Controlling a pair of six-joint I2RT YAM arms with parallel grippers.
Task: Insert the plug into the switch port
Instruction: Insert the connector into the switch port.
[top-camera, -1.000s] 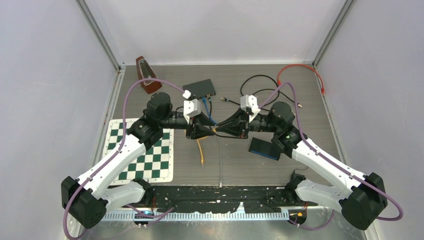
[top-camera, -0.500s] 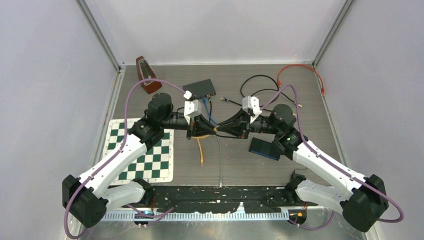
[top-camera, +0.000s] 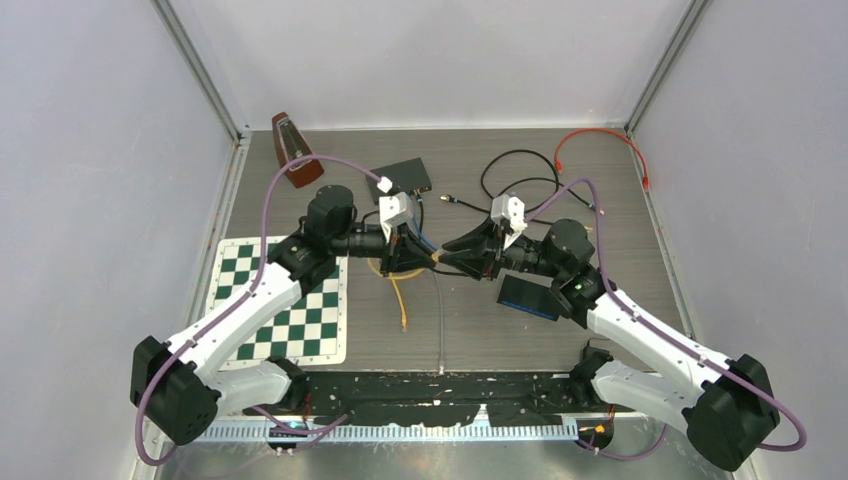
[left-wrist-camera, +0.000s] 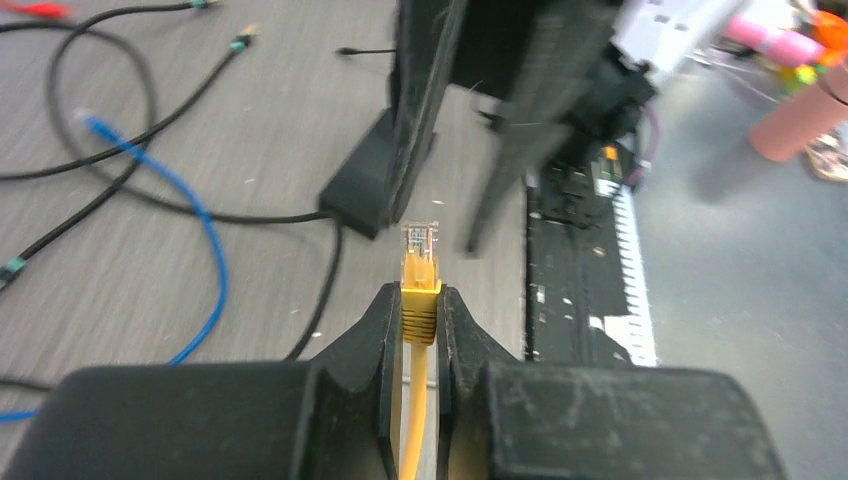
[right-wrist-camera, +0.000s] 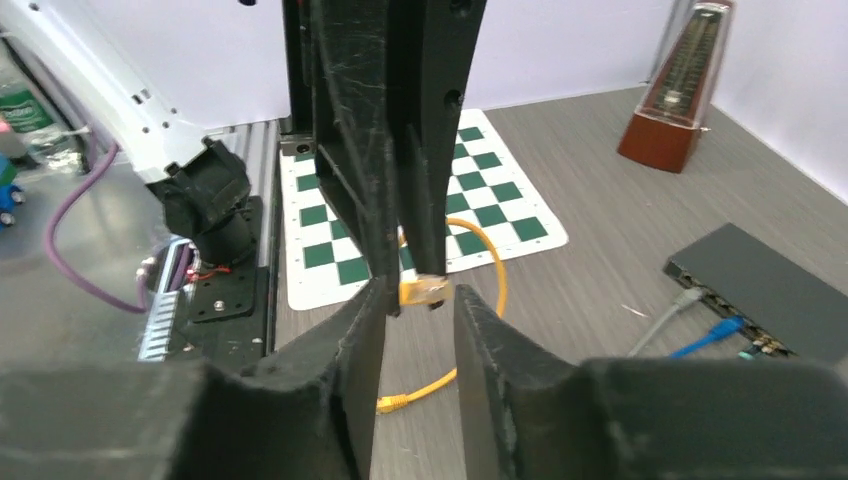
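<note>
Plug (left-wrist-camera: 420, 255) clenched in left end effector (left-wrist-camera: 420, 300) (switch (top-camera: 405, 176) apart, toward far edge); right end effector (right-wrist-camera: 412, 300) released, straddling plug tip.

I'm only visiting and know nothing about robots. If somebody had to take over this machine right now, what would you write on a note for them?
Left claw: shut on the yellow plug, whose tip pokes out past the fingertips.
Right claw: open, with a finger on either side of that same plug and no visible grip on it.
Switch: the black box on the table beyond both claws. A blue cable and a grey cable already run to its front.
Done: the plug is picked up and held between the two arms.
Left: carry the plug to the switch, line it up with a port and push it in.
</note>
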